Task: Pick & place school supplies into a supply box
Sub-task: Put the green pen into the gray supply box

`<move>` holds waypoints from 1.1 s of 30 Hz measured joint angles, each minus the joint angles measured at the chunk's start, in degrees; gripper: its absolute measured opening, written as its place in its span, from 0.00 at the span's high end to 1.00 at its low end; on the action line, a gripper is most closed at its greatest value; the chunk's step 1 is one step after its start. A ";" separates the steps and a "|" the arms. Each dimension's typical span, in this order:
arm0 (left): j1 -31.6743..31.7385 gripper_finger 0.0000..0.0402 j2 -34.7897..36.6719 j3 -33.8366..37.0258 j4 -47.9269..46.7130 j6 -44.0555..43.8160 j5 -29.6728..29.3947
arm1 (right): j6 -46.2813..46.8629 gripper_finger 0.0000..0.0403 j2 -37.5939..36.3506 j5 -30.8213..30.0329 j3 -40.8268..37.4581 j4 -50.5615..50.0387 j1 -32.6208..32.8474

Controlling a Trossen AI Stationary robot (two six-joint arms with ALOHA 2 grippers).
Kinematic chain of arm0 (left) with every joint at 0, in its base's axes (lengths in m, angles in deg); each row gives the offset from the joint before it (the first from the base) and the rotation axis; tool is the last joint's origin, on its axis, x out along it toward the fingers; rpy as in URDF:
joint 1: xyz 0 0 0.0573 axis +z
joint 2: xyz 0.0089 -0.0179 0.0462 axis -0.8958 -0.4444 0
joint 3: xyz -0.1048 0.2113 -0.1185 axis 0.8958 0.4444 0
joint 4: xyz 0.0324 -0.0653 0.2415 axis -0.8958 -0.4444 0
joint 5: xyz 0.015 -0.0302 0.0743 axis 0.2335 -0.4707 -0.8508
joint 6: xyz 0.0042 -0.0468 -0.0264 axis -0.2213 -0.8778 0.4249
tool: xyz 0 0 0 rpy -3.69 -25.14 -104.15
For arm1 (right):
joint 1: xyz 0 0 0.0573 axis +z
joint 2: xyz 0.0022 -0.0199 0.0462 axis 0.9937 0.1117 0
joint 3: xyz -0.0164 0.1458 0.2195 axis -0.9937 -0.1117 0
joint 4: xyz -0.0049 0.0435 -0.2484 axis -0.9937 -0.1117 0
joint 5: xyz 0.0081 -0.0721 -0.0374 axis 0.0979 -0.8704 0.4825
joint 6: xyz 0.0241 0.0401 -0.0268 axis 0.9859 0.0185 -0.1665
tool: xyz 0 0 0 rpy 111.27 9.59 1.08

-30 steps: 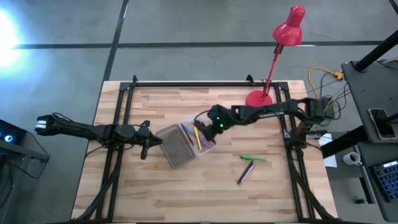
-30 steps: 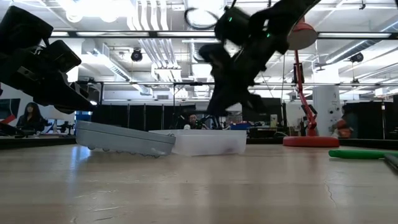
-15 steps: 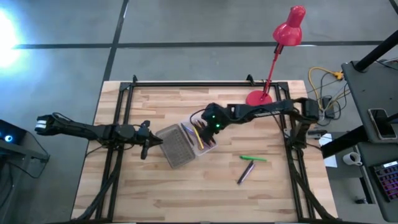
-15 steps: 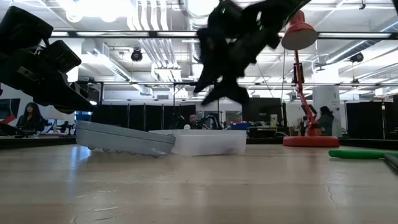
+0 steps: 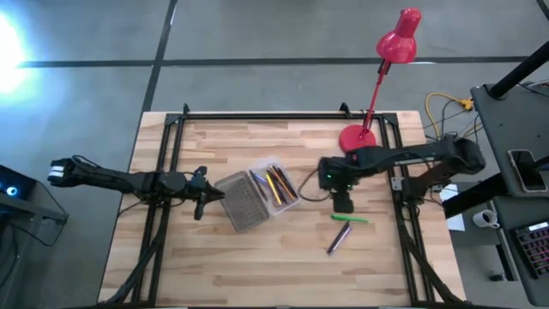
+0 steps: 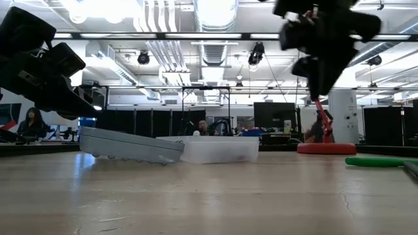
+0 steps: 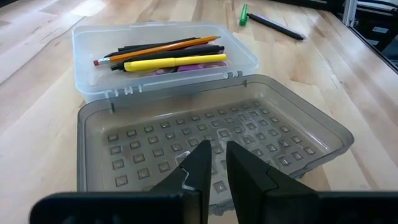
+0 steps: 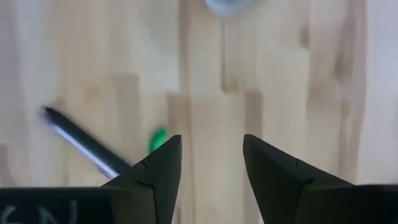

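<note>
Moved right from the supply box (image 5: 262, 196), the right gripper (image 5: 341, 204) is held spread, empty, above the green pen (image 5: 349, 218).

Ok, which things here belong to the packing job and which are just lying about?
Job: supply box with pens inside; green pen and dark pen on the table; open right claw above them.
Lying about: red desk lamp, cables.

Dark jointed arms, wedge-shaped fingers (image 8: 155, 177)
</note>
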 joint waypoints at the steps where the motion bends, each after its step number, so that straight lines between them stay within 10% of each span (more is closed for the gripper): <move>1: 0.01 0.92 0.00 0.01 0.01 0.00 -0.02 | 1.27 0.60 -1.34 -1.59 -1.85 0.12 0.57; 18: 0.01 0.92 -0.03 0.00 0.00 0.00 -0.02 | 17.80 0.60 -10.30 -5.12 -25.03 5.39 18.80; 33: 0.00 0.92 -0.22 0.00 0.00 0.02 -0.02 | 30.59 0.63 -7.31 -6.73 -29.85 16.90 20.46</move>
